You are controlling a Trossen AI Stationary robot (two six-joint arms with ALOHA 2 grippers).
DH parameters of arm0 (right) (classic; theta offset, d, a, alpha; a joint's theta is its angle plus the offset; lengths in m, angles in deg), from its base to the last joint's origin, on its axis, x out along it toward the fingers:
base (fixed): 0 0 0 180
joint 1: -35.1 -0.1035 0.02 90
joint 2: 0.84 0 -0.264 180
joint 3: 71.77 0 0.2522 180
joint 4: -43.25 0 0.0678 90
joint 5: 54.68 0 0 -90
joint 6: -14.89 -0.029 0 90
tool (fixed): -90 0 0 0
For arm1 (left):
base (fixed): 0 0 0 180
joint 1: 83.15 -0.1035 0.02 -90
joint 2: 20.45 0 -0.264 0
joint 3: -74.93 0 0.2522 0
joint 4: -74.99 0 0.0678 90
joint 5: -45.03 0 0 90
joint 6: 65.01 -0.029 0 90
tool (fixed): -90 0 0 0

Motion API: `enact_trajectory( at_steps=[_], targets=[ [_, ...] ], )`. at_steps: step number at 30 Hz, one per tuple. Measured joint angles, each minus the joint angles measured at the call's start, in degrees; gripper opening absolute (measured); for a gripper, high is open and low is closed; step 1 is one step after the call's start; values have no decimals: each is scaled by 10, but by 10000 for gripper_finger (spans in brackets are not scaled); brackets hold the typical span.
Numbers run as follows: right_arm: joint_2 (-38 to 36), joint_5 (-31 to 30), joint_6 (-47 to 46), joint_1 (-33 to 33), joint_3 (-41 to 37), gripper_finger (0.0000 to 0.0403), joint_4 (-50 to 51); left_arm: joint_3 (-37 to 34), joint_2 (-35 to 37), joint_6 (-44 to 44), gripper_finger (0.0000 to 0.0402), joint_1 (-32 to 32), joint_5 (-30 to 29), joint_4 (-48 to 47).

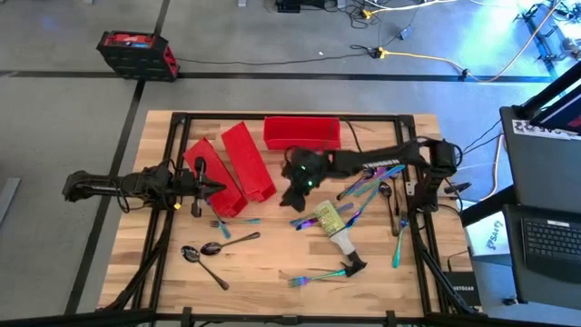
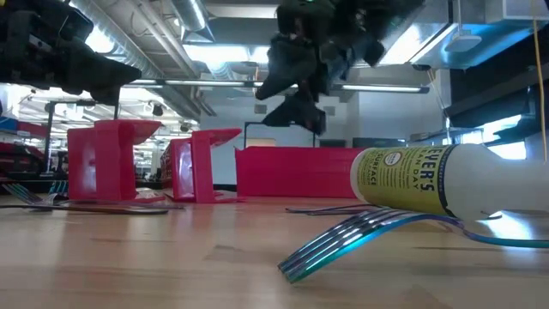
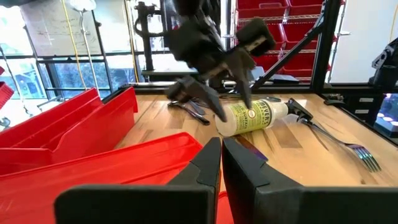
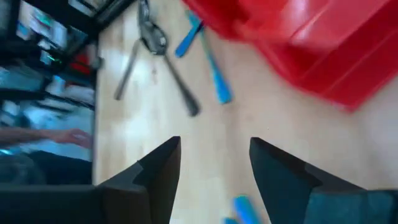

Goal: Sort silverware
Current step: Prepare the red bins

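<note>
Silverware lies scattered on the wooden table: two dark spoons (image 1: pixel 207 252) at the near left, a blue piece (image 1: pixel 232 221) beside the bins, an iridescent fork (image 1: pixel 318 275) near the front, and a cluster (image 1: pixel 372 185) at the right. My right gripper (image 1: pixel 295 197) hovers above the table's middle, tilted down toward the near left. It is open with nothing between its fingers (image 4: pixel 214 163); the spoons (image 4: pixel 155 43) and blue pieces (image 4: pixel 208 62) lie ahead of it. My left gripper (image 1: pixel 216 187) stays shut (image 3: pixel 221 163) at the left, level above a red bin.
Three long red bins (image 1: pixel 247 162) stand at the far left and centre; one (image 1: pixel 301 132) of them lies along the far edge. A spray bottle (image 1: pixel 336 227) lies on its side right of centre, close to my right gripper. Bare wood shows at the near centre.
</note>
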Motion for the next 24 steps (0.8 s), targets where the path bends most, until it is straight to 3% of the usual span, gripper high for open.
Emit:
enact_trajectory(
  at_steps=[4,7,13,18,24],
  targets=[
    [-5,-76,-161,-9,-111,177,-250,0,0,0,1,0,0,0],
    [1,-149,-250,-14,-161,177,-374,0,0,0,1,0,0,0],
    [31,-243,-280,-41,-150,198,-393,0,-1,0,1,0,0,0],
    [60,-290,-281,-52,-102,261,-397,0,-1,0,1,0,0,0],
    [68,-334,-292,-41,-98,338,-361,0,-1,0,1,0,0,0]
  ],
)
